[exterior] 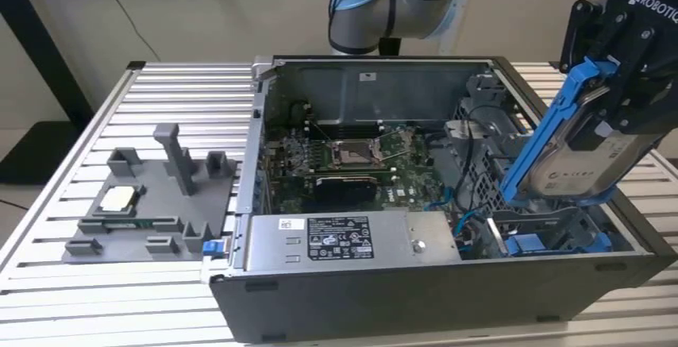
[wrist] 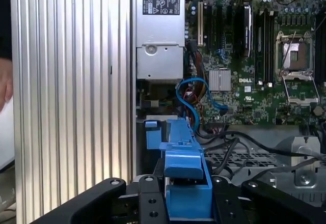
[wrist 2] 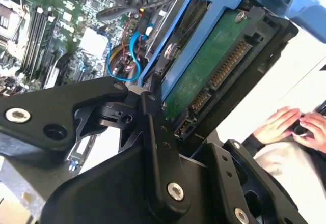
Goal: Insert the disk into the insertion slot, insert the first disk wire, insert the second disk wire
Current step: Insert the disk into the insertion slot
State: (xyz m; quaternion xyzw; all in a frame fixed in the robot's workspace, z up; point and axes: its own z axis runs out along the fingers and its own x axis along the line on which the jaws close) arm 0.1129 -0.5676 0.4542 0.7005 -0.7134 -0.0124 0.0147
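You're on the first step: your gripper [exterior: 612, 97] is clenched on the disk [exterior: 577, 152], holding it tilted over the computer case [exterior: 350, 295], above the insertion slot [exterior: 545, 228] and not yet seated, so I judge it needs squaring to that slot.

Gripper [wrist 2: 198, 107] clamping the disk [wrist 2: 214, 63], motherboard [wrist 2: 56, 25] behind, a person's hands [wrist 2: 290, 124]

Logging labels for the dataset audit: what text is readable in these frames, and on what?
Label on the power supply: fine print, too small to read.
White label on the disk, gripped by the tool: blurred, unreadable.
Lettering on the tool housing: cut off at the frame edge.
Markings on the motherboard: tiny, unreadable.
Nothing reads cleanly enough to quote.
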